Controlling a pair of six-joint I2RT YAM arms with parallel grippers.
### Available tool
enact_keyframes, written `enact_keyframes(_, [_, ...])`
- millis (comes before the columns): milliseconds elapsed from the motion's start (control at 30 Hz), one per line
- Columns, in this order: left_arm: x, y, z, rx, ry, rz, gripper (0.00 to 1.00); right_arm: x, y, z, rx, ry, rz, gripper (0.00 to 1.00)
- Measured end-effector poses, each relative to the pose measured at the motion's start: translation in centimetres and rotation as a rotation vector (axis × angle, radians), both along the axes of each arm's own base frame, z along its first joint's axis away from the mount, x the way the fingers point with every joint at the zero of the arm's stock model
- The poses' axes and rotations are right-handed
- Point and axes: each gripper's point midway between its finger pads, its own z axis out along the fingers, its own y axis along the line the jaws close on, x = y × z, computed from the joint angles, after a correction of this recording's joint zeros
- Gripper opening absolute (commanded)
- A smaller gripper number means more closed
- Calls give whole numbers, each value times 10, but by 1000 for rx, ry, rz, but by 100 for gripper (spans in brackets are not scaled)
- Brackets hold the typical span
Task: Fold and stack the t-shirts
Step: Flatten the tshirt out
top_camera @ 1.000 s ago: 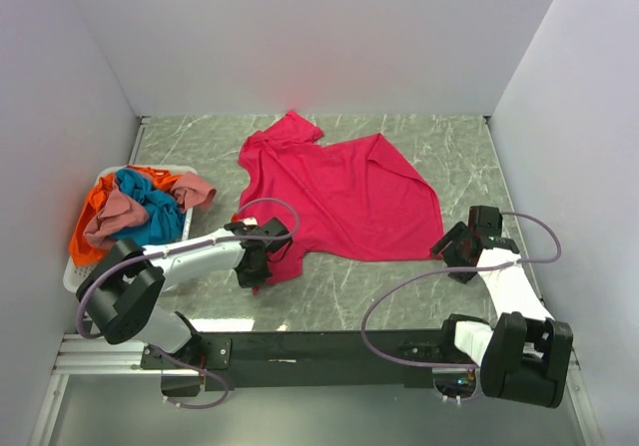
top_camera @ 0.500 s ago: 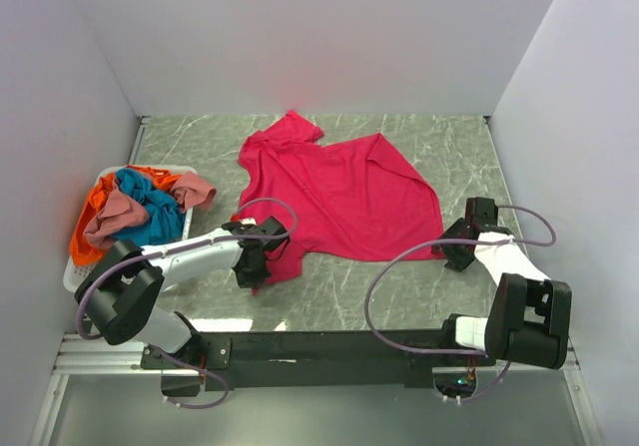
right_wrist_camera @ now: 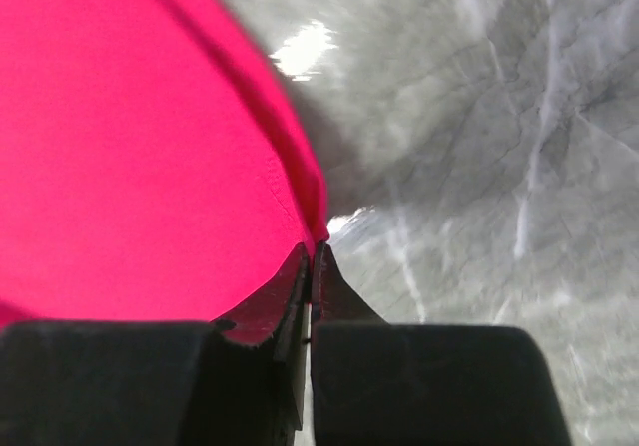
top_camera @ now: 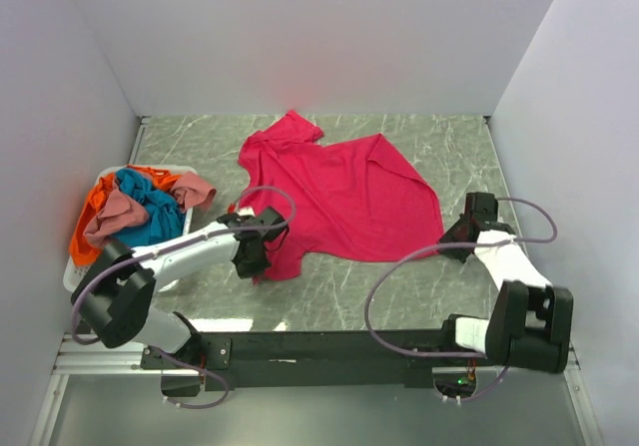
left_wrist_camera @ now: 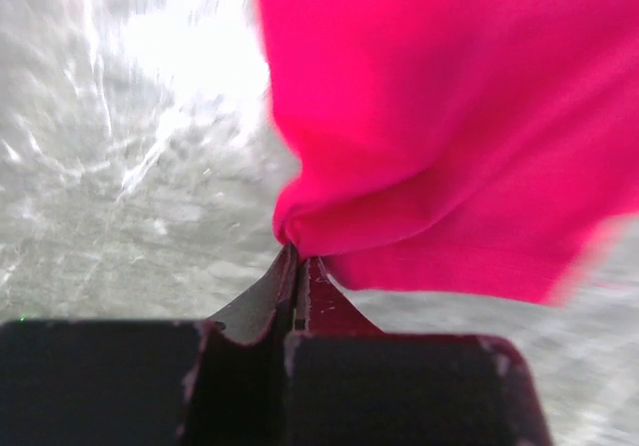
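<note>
At the far left, the other t-shirts (top_camera: 135, 212), orange, teal and dusty pink, lie bundled in the white basket (top_camera: 108, 175), not yet folded. My left gripper (left_wrist_camera: 297, 251) is closed on a bunched near-left corner of the magenta t-shirt (top_camera: 339, 192); the cloth is pinched right at my fingertips. The shirt lies spread on the marble table (top_camera: 329, 286), most of it on the far side of both my jaws, its near edge running left to right between them. My right gripper (right_wrist_camera: 312, 251) is pressed together on the near-right edge, on the hem I think — the wrist view is too close to be sure. Each arm already has its own corner, so I judge the next move is for both together — lift this edge and carry it away from me, over the body
</note>
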Motion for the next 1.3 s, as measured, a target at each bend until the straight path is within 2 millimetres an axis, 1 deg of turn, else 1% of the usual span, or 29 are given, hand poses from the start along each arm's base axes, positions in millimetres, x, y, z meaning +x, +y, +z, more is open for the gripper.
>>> enact_keyframes(67, [14, -5, 18, -16, -53, 10, 1, 5, 0, 20, -15, -51, 12, 0])
enact_keyframes(100, [25, -7, 33, -25, -102, 20, 1, 10, -1, 34, -28, -87, 14, 0])
enact_keyframes(133, [36, -10, 48, -38, -146, 29, 1, 17, -4, 53, -45, -140, 16, 0])
enact_keyframes(167, [49, -14, 67, -56, -207, 42, 1, 23, -5, 71, -61, -190, 17, 0])
enact_keyframes(200, [60, -16, 87, -65, -261, 53, 1, 30, -8, 95, -81, -253, 14, 0])
enact_keyframes(267, [86, -20, 139, -103, -405, 87, 1, 42, -15, 150, -132, -403, -3, 0])
enact_keyframes(300, [98, -20, 167, -122, -485, 106, 1, 45, -18, 178, -154, -472, -14, 0])
enact_keyframes(367, [113, -16, 227, -150, -630, 140, 1, 44, -23, 232, -198, -600, -40, 0])
enact_keyframes(400, [118, -11, 258, -158, -699, 153, 1, 42, -26, 263, -221, -675, -57, 0])
enact_keyframes(433, [121, -7, 284, -172, -760, 164, 1, 39, -28, 285, -237, -724, -68, 0])
enact_keyframes(467, [122, -2, 316, -192, -831, 177, 1, 34, -30, 310, -256, -775, -82, 0])
enact_keyframes(533, [119, 10, 367, -229, -950, 187, 1, 21, -34, 360, -294, -884, -115, 0])
enact_keyframes(600, [108, 25, 410, -262, -1058, 172, 1, 7, -35, 397, -320, -965, -135, 0])
enact_keyframes(700, [79, 49, 470, -335, -1223, 127, 1, -20, -35, 450, -354, -1082, -157, 0])
enact_keyframes(733, [70, 56, 486, -358, -1271, 119, 1, -27, -35, 461, -362, -1109, -161, 0])
enact_keyframes(833, [41, 79, 538, -409, -1405, 92, 1, -63, -31, 501, -392, -1210, -169, 0])
enact_keyframes(900, [22, 88, 571, -452, -1488, 50, 1, -90, -27, 524, -412, -1279, -167, 0])
enact_keyframes(967, [4, 93, 599, -482, -1562, -11, 1, -114, -23, 540, -429, -1339, -165, 0])
enact_keyframes(1033, [-6, 96, 616, -495, -1611, -50, 1, -135, -18, 551, -443, -1391, -154, 0])
enact_keyframes(1067, [-9, 97, 621, -491, -1627, -65, 1, -143, -15, 555, -449, -1409, -146, 0])
enact_keyframes(1133, [-10, 97, 629, -470, -1651, -90, 1, -154, -11, 561, -459, -1437, -126, 0])
enact_keyframes(1167, [-9, 96, 631, -457, -1659, -95, 1, -157, -10, 564, -466, -1446, -116, 0])
enact_keyframes(1233, [0, 93, 632, -417, -1665, -96, 1, -154, -9, 564, -472, -1439, -100, 0])
enact_keyframes(1300, [16, 87, 628, -361, -1656, -82, 1, -143, -10, 560, -476, -1409, -90, 0])
